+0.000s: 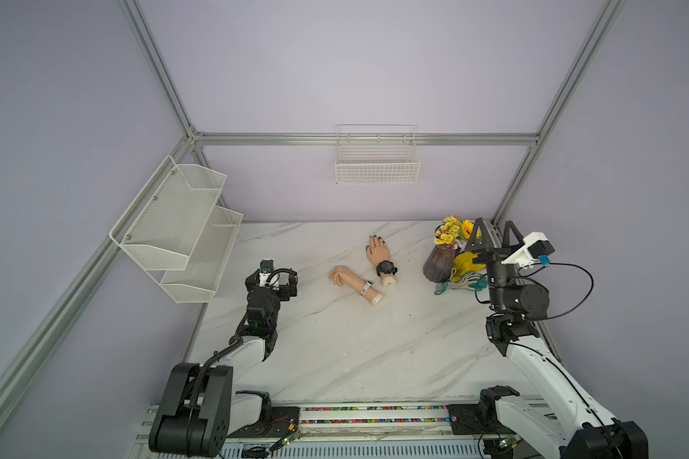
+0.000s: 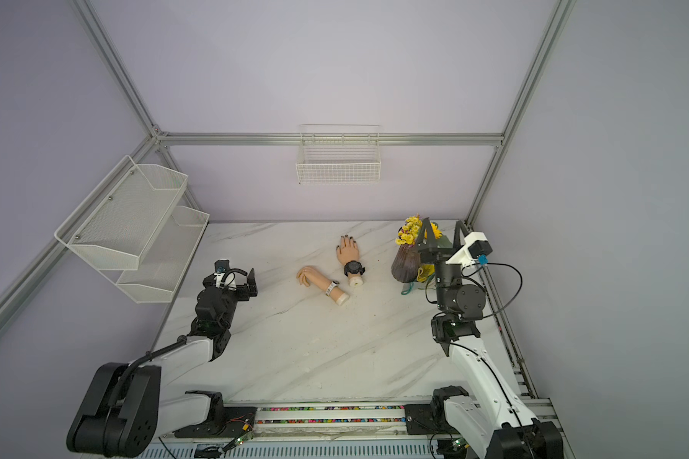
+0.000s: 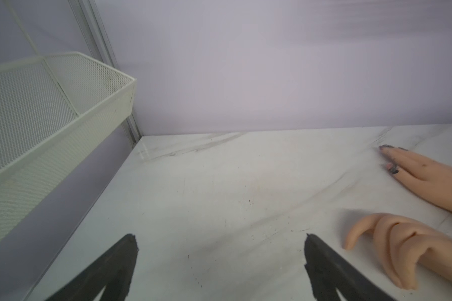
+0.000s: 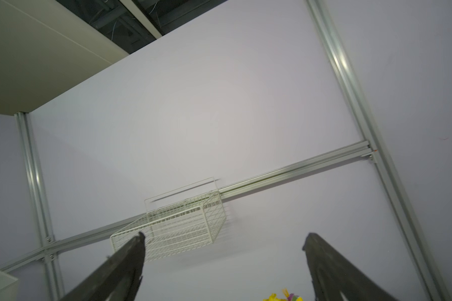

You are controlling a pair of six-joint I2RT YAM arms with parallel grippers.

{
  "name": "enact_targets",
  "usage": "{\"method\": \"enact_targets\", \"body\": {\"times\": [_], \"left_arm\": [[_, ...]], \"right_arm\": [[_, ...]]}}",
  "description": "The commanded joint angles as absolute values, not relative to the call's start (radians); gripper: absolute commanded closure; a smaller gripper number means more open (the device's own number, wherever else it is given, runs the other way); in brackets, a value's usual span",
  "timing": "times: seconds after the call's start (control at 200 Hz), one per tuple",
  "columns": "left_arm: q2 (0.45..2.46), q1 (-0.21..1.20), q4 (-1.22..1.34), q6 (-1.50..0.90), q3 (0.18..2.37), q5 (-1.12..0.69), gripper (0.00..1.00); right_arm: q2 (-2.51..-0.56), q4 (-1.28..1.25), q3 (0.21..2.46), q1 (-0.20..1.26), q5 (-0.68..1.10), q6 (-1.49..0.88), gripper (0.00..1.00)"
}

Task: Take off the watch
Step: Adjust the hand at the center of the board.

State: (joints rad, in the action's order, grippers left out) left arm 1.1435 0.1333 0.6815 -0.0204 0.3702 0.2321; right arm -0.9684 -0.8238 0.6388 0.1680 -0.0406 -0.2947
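The black watch is strapped around the wrist of the farther mannequin hand, which lies on the tabletop. The left tool and right tool both have their jaws apart and empty. Expect a light item with a rigid case and a pliable strap. Grip the strap beside the case. Brace the loose hand, as it may slide.
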Motion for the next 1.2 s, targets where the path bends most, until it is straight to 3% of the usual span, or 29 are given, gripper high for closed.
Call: {"method": "enact_targets", "body": {"times": [0.0,0.14,0.26,0.5,0.63,0.875,1.195], "left_arm": [[0.995,0.205,0.481,-0.191,0.437,0.356,0.0],[0.865,0.299,0.171,-0.561,0.566,0.269,0.0],[0.856,0.341,-0.035,-0.905,0.663,0.052,0.0],[0.894,0.367,-0.06,-1.39,0.628,-0.203,0.0],[0.896,0.368,-0.029,-1.407,0.577,-0.251,0.0],[0.861,0.367,-0.129,-1.358,0.519,-0.141,0.0],[0.875,0.366,-0.162,-1.32,0.514,-0.106,0.0]], "right_arm": [[-0.998,-0.564,0.699,0.268,0.047,-0.319,0.02],[-1.099,-0.467,0.758,0.436,0.075,-0.322,0.03],[-1.256,-0.374,0.84,0.551,0.078,-0.322,0.03],[-1.586,-0.255,0.999,0.681,-0.031,-0.2,0.03],[-1.71,-0.223,1.048,0.685,-0.107,-0.152,0.03],[-1.85,-0.219,1.08,0.687,-0.157,-0.126,0.03],[-1.884,-0.199,1.01,0.708,-0.118,-0.155,0.03]]}}
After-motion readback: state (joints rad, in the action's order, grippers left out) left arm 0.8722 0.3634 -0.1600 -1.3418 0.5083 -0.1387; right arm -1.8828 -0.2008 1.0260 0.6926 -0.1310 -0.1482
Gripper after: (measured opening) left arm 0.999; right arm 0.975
